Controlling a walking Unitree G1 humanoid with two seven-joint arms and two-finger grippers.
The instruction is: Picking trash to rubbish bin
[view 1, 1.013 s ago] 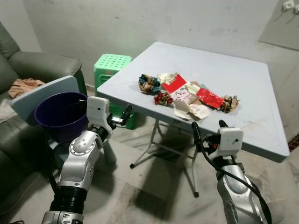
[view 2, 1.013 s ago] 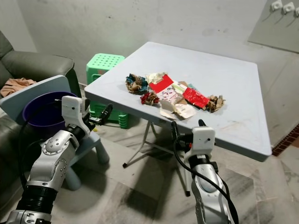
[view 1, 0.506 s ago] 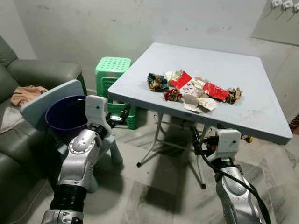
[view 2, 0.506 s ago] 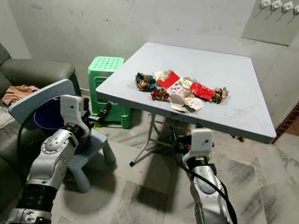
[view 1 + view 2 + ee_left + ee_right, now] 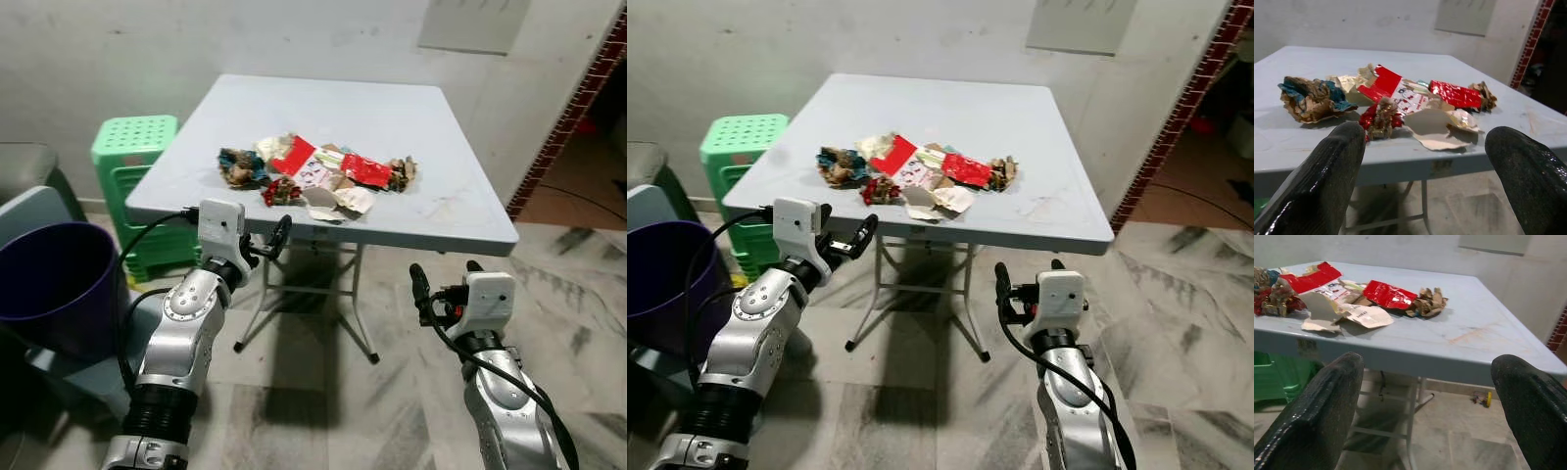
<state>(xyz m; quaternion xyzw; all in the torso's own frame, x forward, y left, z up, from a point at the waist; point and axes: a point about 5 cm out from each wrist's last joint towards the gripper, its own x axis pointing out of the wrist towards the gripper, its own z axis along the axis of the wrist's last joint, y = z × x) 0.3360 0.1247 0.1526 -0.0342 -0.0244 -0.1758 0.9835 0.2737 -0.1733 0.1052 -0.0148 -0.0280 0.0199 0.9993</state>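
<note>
With both hands released, I should ease my left hand [image 5: 279, 238] over the table [image 5: 451, 211] edge onto the nearest trash [image 5: 281, 190].

Trash [image 5: 313, 176] on table [image 5: 431, 127], stool [image 5: 137, 147] left, bin [image 5: 54, 284] nearer left

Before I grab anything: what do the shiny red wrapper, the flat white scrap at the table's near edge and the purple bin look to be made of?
The shiny red wrapper looks like foil or metallised plastic film: glossy, with sharp creases catching light. The flat white scrap seems paper or thin card: matte, with torn, curled edges. The purple bin looks moulded plastic: smooth walls, even colour, soft sheen.
</note>
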